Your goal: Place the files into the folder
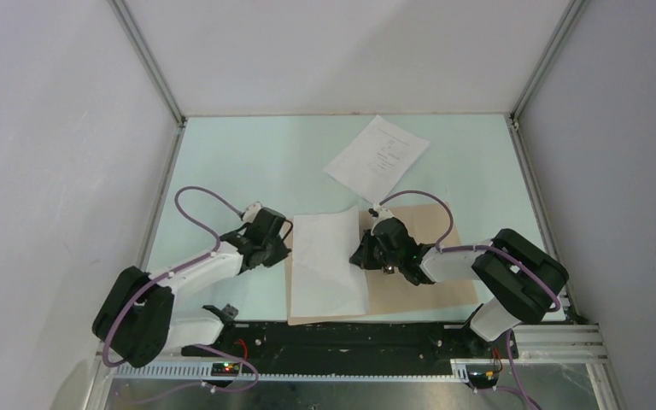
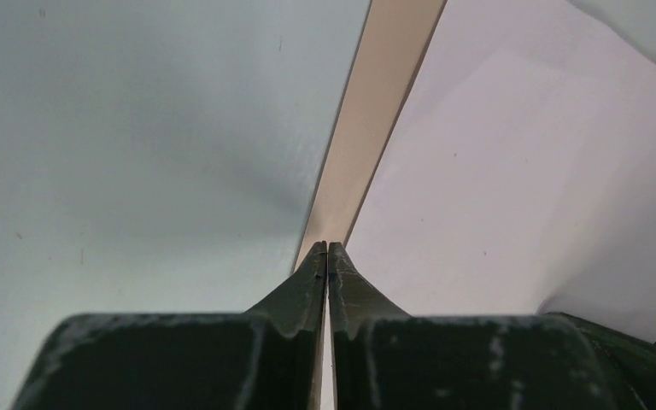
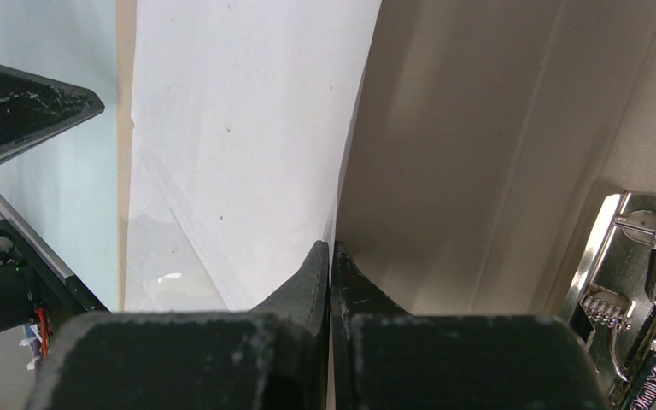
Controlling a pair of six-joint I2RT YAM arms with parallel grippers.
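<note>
Tan-brown cardboard folder (image 1: 401,299), flat and rectangular, lay open on the pale green bench (image 1: 248,162), near the arms. The blank white paper sheet (image 1: 329,265) rested on its left half. The printed white paper sheet (image 1: 377,158) lay at the far side, outside the folder.

My right gripper (image 1: 357,256) was closed at the blank sheet's right edge, by the spine, and seemed to pinch it. That edge stood raised off the cardboard and threw a shadow on it. The small metal clip (image 3: 628,282) sat just right of those jaws. My left gripper (image 1: 285,245) sat at the folder's left edge with its jaws together. It was not nipping the cardboard.

I judged this step to be laying the sheet flat and square. The raised edge wanted lowering toward the spine, not pushing, since paper this thin would buckle. It had to stay short of the clip, and I would let go only once it lay down. Holding the folder at the left should stop it sliding. The printed sheet had yet to be fetched.
</note>
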